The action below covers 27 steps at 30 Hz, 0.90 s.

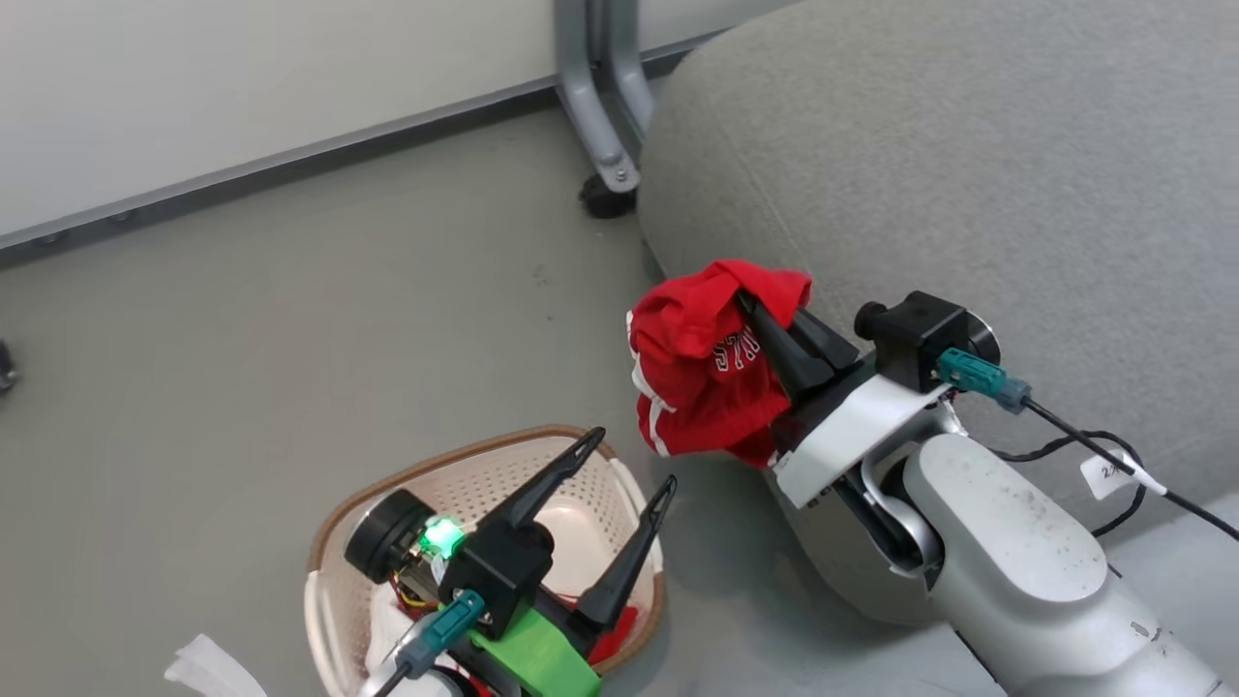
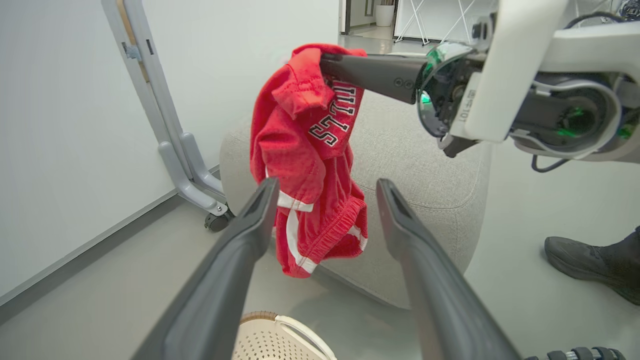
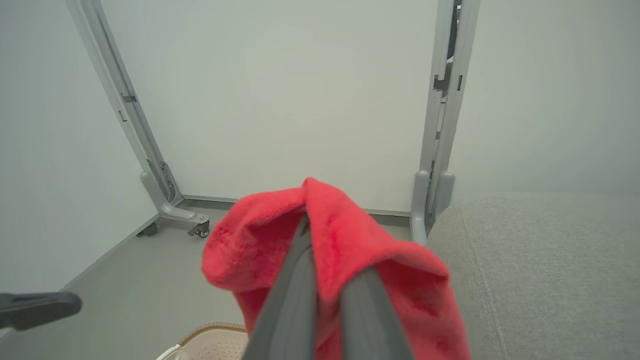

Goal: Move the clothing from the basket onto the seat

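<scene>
My right gripper is shut on the clothing, a red garment with white stripes and lettering. It hangs in the air beside the left edge of the grey seat. From the left wrist, the garment dangles from the right gripper in front of the seat. Red cloth drapes over the shut fingers. My left gripper is open above the cream basket, holding nothing. A patch of red fabric shows inside the basket.
The basket stands on the grey floor left of the seat. Grey partition legs on casters stand at the wall behind the seat's corner. A person's dark shoe rests on the floor right of the seat.
</scene>
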### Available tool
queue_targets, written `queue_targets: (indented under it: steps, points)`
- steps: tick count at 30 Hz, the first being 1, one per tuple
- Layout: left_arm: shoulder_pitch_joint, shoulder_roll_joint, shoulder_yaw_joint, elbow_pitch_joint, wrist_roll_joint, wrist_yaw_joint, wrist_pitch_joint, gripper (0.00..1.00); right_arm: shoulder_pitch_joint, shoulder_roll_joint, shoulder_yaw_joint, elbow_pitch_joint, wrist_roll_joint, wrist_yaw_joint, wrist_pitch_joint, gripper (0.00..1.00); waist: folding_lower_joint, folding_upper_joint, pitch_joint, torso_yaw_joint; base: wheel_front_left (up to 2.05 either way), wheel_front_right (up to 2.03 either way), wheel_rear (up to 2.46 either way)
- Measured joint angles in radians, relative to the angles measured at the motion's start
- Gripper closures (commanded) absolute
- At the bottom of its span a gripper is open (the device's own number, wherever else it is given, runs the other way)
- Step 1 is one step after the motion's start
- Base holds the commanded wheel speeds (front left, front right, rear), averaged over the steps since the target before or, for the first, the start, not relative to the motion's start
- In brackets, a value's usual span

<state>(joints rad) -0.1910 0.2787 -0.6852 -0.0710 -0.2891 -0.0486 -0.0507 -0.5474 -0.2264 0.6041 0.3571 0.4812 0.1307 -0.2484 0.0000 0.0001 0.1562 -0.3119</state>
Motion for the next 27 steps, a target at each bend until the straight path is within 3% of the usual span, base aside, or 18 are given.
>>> queue_targets:
  steps: [8,13,19,27]
  points:
    - [-0.028,0.018,-0.005,-0.023,0.003,-0.004,0.031,0.00,0.002,-0.001,-0.077,0.008,0.000,0.000,-0.009,1.00,0.0000,0.0000,0.039,-0.128,0.00,0.00,0.00]
    - [-0.058,0.025,-0.007,-0.043,0.021,-0.003,0.043,0.00,0.001,0.001,-0.150,0.003,0.001,0.000,-0.013,1.00,0.0000,0.0000,0.084,-0.174,0.00,0.00,0.00]
    - [-0.114,0.030,-0.019,-0.069,0.045,-0.011,0.065,0.00,-0.067,-0.015,-0.290,-0.006,0.000,0.000,-0.013,1.00,0.0000,0.0000,0.158,-0.186,0.00,0.00,0.00]
    - [-0.211,0.032,-0.023,-0.109,0.080,-0.022,0.082,0.00,-0.226,-0.102,-0.486,0.022,-0.001,0.000,-0.014,1.00,0.0001,0.0000,0.275,-0.149,0.00,0.00,0.00]
